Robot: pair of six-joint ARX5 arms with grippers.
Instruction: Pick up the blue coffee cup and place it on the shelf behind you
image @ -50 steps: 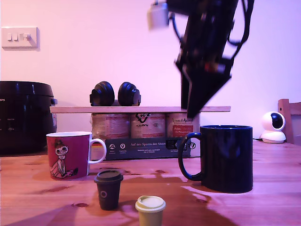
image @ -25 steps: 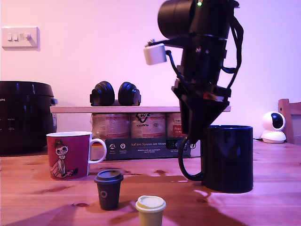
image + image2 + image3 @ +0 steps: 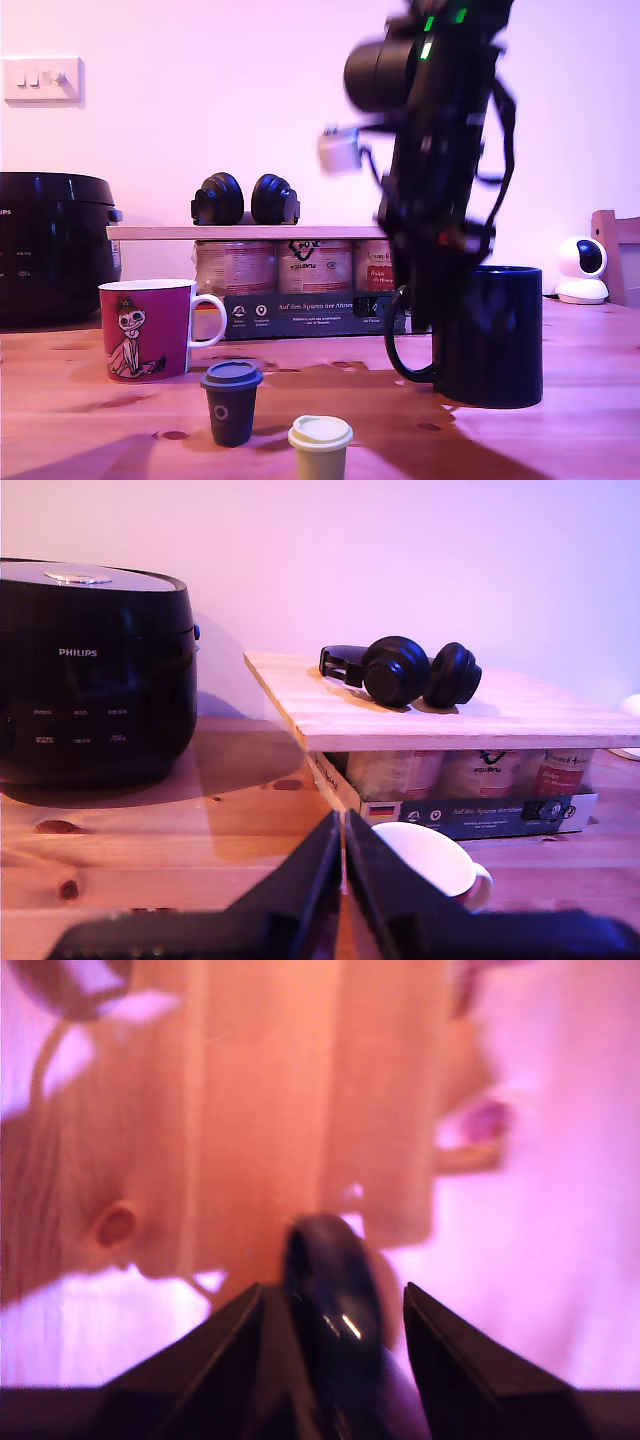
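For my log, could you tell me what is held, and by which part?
Nothing yet: my second gripper straddles the blue coffee cup, apparently its handle, unclamped; my first gripper is shut, empty.

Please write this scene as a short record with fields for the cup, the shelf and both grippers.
blue coffee cup: upright on the table, exterior view's right
shelf: plank over jars and a box, headphones on top
my second gripper: open, jaws astride a part of the cup
my first gripper: shut, empty, facing the shelf
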